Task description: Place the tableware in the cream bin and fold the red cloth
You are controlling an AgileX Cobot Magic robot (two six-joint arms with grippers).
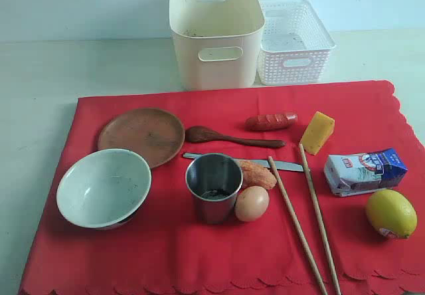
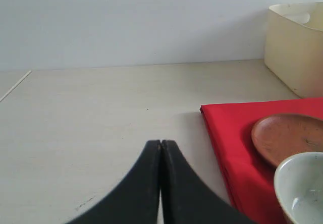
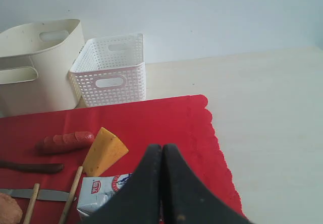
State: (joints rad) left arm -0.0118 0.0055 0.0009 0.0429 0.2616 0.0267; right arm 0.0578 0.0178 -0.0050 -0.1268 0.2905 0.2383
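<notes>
Exterior view: a large bright red cloth with scalloped edges lies spread flat and unfolded on the pale table. Behind its far edge stands the tall cream plastic bin, with a smaller white lattice basket just beside it on the right. All the tableware is on the cloth. The round brown wooden plate sits at the left, and the pale green-white bowl is in front of it. The steel cup stands upright in the middle, a brown egg touching it. The dark wooden spoon and metal knife lie behind the cup. Two long wooden chopsticks slant toward the near edge. A red sausage, yellow cheese wedge, blue-white milk carton and yellow lemon lie to the right

Left wrist view: the left gripper has its black fingers pressed tip to tip, gripping nothing, over bare table just beside the cloth's edge

Right wrist view: the right gripper is likewise closed and empty, above the carton, near the cloth's scalloped edge
</notes>
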